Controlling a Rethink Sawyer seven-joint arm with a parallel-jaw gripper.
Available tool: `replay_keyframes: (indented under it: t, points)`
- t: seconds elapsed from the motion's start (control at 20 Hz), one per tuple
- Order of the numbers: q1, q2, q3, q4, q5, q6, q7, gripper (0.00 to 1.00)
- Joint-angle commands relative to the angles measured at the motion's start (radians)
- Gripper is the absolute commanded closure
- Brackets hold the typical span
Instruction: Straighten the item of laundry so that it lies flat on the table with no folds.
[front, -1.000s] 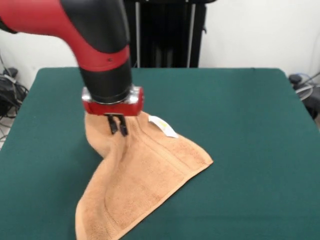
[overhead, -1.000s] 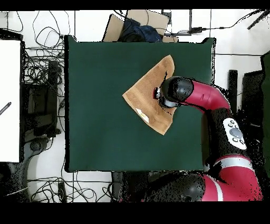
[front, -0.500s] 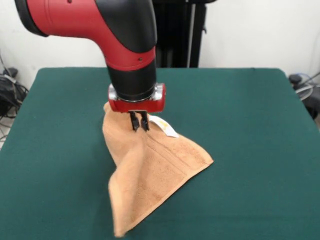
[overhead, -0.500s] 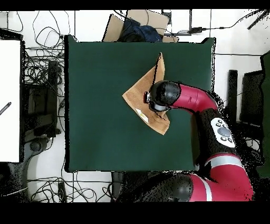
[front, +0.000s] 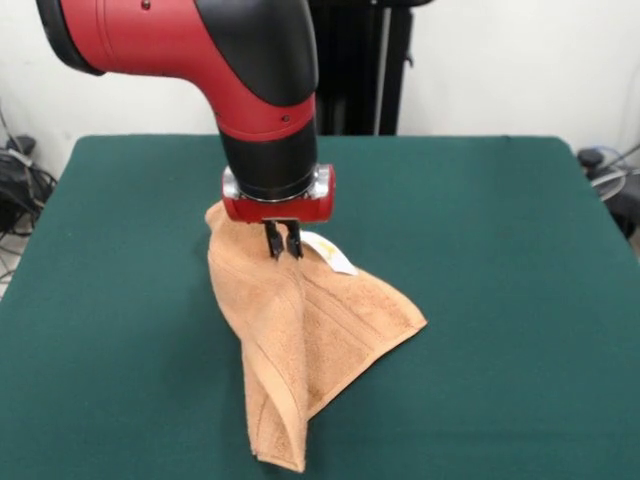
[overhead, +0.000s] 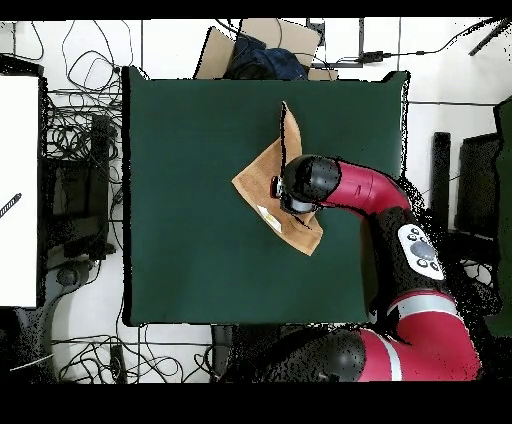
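Note:
The item of laundry (front: 315, 325) is an orange-brown towel with a white label (front: 330, 253) near its far edge. It lies bunched on the green table (front: 490, 260). Its left part is drawn up and folded over the rest, ending in a narrow point near the front edge. My gripper (front: 283, 241) stands upright over the towel's far end, its fingers pinched together on a raised ridge of cloth. In the overhead view the arm's wrist (overhead: 302, 184) covers the gripper, and the towel (overhead: 262, 176) shows beside it on the table (overhead: 190, 210).
A black stand (front: 340, 65) rises behind the table. In the overhead view a cardboard box (overhead: 255, 45) sits beyond the table's top edge, tangled cables (overhead: 80, 140) lie along the left side, and a white surface (overhead: 18, 190) is at far left.
In the front view my gripper has moved right with the towel in its grip. The towel's left flap has been pulled over the rest, so the cloth is narrower and more folded.

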Motion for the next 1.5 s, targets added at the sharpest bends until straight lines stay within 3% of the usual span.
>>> replay_keyframes:
  t: [0.05,0.2,0.25,1.15,1.5]
  points:
    - [0.01,-0.013,0.078,0.115,0.026,-0.051,0.068,1.0]
    - [0.007,-0.012,0.081,0.113,0.02,-0.059,0.058,1.0]
    - [0.008,-0.012,0.081,0.113,0.021,-0.059,0.059,0.0]
    - [-0.003,0.0,0.097,0.13,0.036,-0.106,0.068,0.0]
    - [-0.062,-0.019,0.105,0.087,0.027,0.021,-0.032,0.0]
